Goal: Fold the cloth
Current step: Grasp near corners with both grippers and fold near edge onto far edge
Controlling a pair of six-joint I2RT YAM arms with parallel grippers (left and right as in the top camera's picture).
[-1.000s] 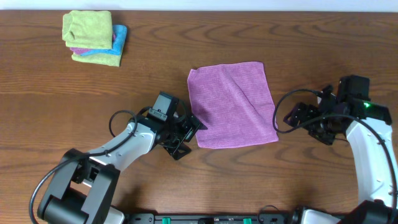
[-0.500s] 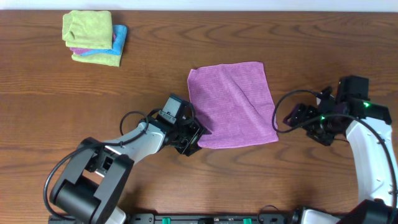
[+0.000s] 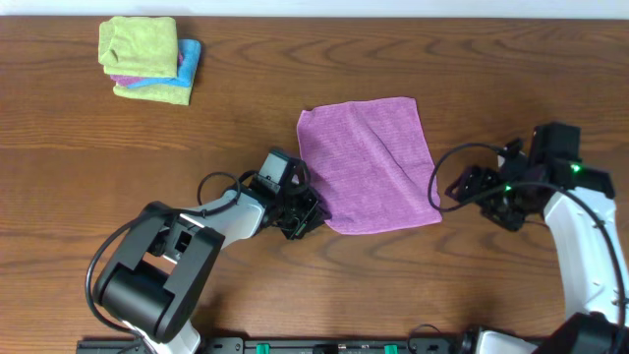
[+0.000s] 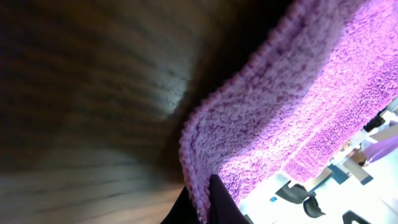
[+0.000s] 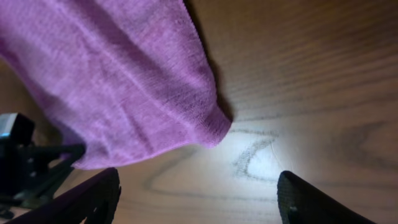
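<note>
The left gripper (image 3: pixel 307 212) has just pinched the cloth's (image 3: pixel 369 162) 7 o'clock corner, so folding can begin; the right gripper (image 3: pixel 455 189) hangs open at 4 o'clock.

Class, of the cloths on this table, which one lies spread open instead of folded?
The lilac-purple rectangular terry cloth in the middle: it lies open, while the lime-green cloth and bright blue cloth sit folded in a stack.

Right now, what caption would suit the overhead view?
The left pincer grips a corner of the lilac cloth; the right pincer hangs open.
</note>
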